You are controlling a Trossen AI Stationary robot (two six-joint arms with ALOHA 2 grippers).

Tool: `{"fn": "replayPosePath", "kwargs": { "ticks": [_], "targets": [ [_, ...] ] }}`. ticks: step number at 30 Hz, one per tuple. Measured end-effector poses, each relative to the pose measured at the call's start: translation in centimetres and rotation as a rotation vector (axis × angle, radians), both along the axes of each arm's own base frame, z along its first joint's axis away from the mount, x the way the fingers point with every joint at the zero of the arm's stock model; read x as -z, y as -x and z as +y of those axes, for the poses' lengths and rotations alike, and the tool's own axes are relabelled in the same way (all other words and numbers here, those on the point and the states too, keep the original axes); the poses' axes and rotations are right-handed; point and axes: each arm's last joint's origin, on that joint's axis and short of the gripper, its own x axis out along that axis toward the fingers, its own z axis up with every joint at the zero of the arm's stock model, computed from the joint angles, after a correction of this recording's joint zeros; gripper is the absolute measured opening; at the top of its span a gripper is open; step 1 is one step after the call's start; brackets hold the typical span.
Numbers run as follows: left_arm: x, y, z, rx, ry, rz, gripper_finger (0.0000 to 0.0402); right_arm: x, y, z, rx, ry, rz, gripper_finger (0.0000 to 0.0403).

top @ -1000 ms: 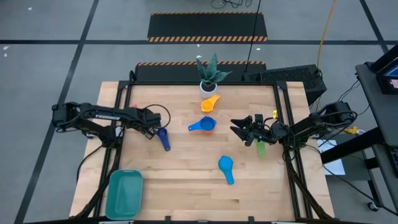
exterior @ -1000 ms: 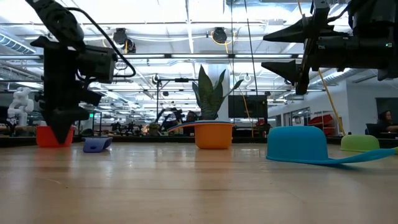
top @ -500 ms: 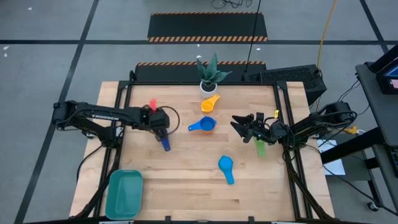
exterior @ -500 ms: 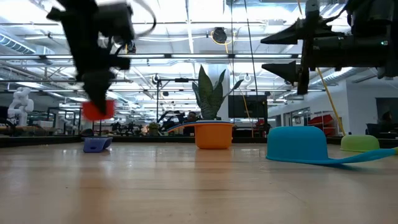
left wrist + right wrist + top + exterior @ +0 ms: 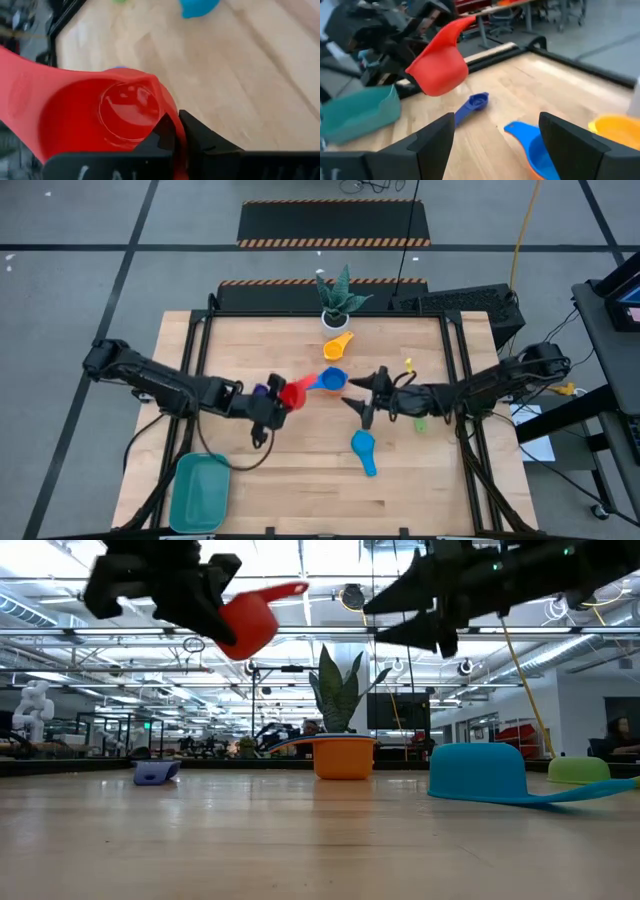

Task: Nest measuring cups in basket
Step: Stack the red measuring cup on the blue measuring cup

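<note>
Wood table (image 5: 300, 480) under both my arms, a big hall with ceiling lights behind it in the low view. I count seven cups from above: the red cup (image 5: 293, 392) clamped in my left gripper (image 5: 272, 402) and held in the air over mid-table, a navy cup (image 5: 260, 391) just behind that gripper, a blue cup (image 5: 331, 380) on top of an orange one just past the red one, an orange cup (image 5: 338, 345) beyond that by the plant (image 5: 340, 298), a light blue cup (image 5: 363, 448) lying below my right gripper (image 5: 359, 394), and a green cup (image 5: 420, 422) beside the right arm. One basket (image 5: 200, 491) sits at the near left corner, well back from the left gripper and holding nothing. My right gripper hangs spread wide, grasping nothing, facing the red cup with a gap between. The left wrist view shows the red cup's bare inside; only the right wrist view shows the basket's side wall.
</note>
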Motion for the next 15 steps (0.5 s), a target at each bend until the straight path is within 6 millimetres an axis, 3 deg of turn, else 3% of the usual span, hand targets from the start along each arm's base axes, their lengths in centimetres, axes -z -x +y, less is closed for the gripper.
{"fn": "replayPosePath", "kwargs": {
  "ticks": [15],
  "targets": [
    [-0.5,-0.6,-1.9,0.298,0.148,-0.107,0.0011,-2.3,0.6,3.6,-0.169,0.408,-0.115,0.028]
  ]
}}
